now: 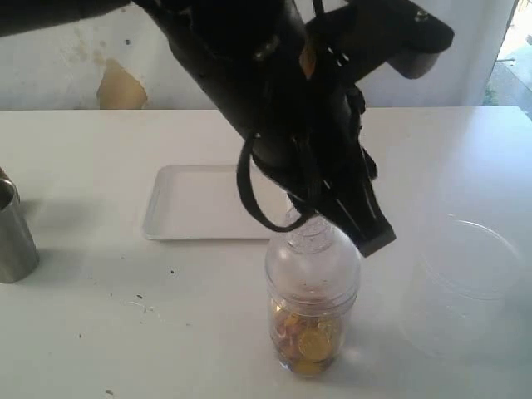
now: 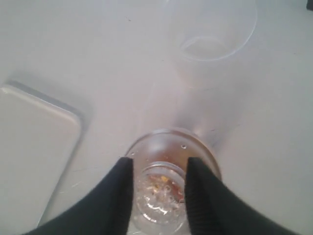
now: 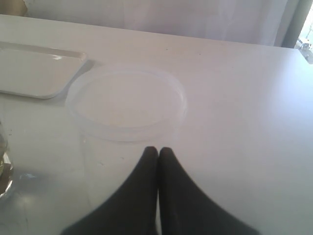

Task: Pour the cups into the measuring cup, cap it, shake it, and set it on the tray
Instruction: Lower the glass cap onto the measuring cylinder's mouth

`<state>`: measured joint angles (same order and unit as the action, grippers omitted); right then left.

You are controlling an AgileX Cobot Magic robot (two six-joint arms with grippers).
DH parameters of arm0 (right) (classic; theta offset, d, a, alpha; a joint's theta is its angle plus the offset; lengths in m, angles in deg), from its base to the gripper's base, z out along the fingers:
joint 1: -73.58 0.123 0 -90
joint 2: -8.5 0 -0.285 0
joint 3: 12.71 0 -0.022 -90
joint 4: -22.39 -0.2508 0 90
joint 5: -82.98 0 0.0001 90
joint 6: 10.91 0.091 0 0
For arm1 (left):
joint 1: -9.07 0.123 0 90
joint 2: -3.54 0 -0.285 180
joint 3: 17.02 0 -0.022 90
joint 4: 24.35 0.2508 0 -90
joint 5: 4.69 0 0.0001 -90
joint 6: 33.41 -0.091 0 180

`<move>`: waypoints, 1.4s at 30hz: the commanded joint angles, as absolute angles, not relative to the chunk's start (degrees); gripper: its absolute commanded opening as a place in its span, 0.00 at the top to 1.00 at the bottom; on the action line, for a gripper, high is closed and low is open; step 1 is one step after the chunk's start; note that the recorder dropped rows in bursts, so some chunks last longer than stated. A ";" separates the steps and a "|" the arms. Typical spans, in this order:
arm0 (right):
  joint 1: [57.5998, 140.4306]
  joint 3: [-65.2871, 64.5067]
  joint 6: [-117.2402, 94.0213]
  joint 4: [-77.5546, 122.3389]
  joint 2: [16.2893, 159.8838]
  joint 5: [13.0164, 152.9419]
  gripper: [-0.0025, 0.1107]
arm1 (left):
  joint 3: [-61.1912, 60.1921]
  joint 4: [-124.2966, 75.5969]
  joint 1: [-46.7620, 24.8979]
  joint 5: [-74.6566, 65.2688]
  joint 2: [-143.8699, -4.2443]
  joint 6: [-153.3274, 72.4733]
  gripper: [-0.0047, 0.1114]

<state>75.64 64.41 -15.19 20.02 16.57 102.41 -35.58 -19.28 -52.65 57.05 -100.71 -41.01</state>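
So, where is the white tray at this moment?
In the exterior view the tray lies a little left of centre, just behind the capped measuring cup, with the steel tumbler far off to its left.

White tabletop [image 1: 100, 349]; white tray [image 1: 199, 204], flat, mid-table, nearer the far edge than the front; steel tumbler [image 1: 15, 233], upright at the left edge, partly out of frame; measuring cup [image 1: 312, 316], upright near the front edge, yellow and brown pieces in its bottom; cap [image 1: 309, 241], seated on its mouth; left gripper [image 1: 328, 223], black, at the cap's neck from above; wide clear container [image 1: 465, 283], upright toward the right edge.
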 commanded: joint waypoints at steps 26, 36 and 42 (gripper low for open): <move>75.85 64.51 -15.20 20.28 16.29 102.29 0.98 | -26.88 -12.30 -52.87 53.42 -98.59 -33.41 0.96; 75.85 64.51 -15.20 20.28 16.29 102.29 0.98 | -26.88 -15.32 -52.87 48.49 -95.69 -37.49 0.96; 75.85 64.51 -15.20 20.28 16.29 102.29 0.98 | -22.15 -20.79 -52.87 46.39 -95.69 -45.45 0.96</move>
